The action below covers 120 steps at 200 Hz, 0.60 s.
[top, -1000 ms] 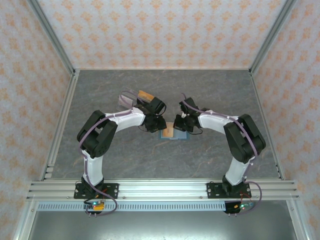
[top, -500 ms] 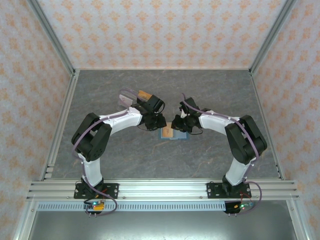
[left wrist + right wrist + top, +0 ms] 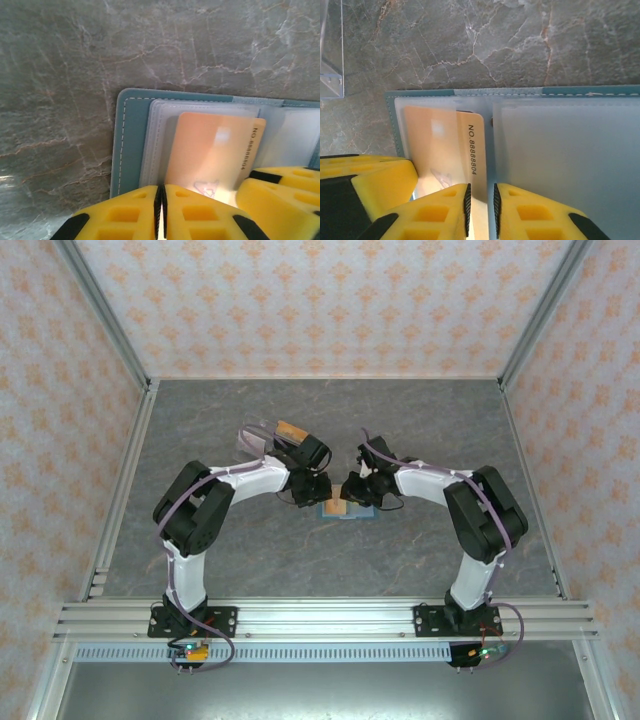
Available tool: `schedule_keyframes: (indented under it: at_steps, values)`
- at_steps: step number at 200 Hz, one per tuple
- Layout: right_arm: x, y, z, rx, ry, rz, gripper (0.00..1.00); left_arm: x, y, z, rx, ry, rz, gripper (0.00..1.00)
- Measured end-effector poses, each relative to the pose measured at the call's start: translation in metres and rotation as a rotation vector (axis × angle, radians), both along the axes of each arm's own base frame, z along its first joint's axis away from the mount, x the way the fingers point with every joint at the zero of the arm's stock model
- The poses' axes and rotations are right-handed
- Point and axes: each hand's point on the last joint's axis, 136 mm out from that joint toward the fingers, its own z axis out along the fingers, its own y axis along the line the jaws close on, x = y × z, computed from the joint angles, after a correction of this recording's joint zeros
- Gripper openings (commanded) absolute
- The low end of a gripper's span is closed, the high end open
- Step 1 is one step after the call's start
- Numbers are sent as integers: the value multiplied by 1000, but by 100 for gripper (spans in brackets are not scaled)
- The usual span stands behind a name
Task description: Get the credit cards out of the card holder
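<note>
Over the card holder (image 3: 129, 140), left gripper (image 3: 161, 200): yellow fingers pressed together, only a hairline slit between them, tips at the near end of the orange card (image 3: 210, 150) (whether they nip anything I cannot tell).
Alongside, right gripper (image 3: 480, 200): jaws a narrow slot apart; the card's numbered edge runs into that slot, but a grip cannot be confirmed.
Place of the card holder: open and flat on the table (image 3: 400, 550), both grippers over it.
Lie of the orange card: in a clear sleeve (image 3: 157, 145) on the holder's left page, long axis parallel to the fold, numbered edge toward the fold.
Hidden or unclear: card's near end under the fingers; contents of the right page's cloudy sleeves.
</note>
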Motion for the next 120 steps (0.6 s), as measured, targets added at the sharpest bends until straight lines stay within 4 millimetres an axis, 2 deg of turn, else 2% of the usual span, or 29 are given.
schedule_keyframes:
  at_steps: [65,97,120]
  values:
    - [0,2,-1,6,5,3,20,0,0,0,0,0,3,10]
    - [1,1,-2,9,8,-2,10,0,0,0,1,-1,4,12]
    - [2,0,-2,10,8,-7,4,0,1,0,7,0,5,19]
